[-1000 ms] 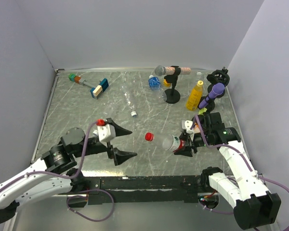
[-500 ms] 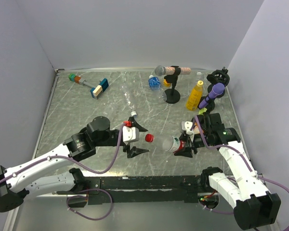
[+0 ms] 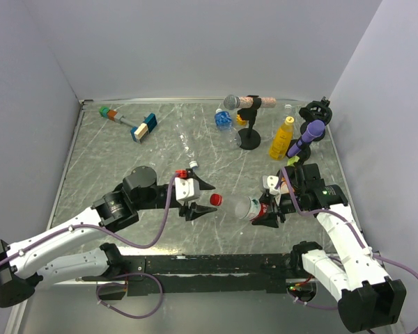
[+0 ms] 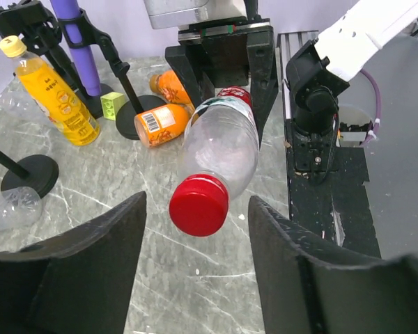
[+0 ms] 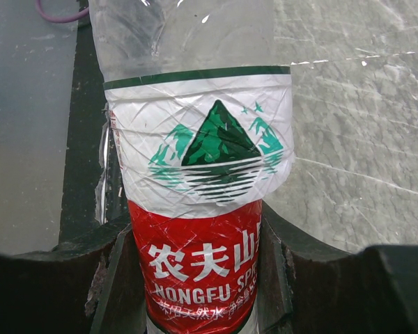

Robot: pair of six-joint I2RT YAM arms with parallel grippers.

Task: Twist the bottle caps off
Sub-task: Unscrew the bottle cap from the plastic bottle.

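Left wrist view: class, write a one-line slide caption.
Open left tool flanks the round red plastic cap of a clear plastic bottle, without touching it.

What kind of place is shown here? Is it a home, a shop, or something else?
Most likely a robot test cell in a lab. Two arms are mounted at the edge of a table boxed in by plain walls, with bottles and microphones scattered as props.

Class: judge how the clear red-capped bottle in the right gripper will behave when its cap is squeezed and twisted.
Probably light: the bottle looks empty and see-through. Its walls likely dent easily, since the label is crinkled. Held only near its base by the right gripper, it may spin when twisted.
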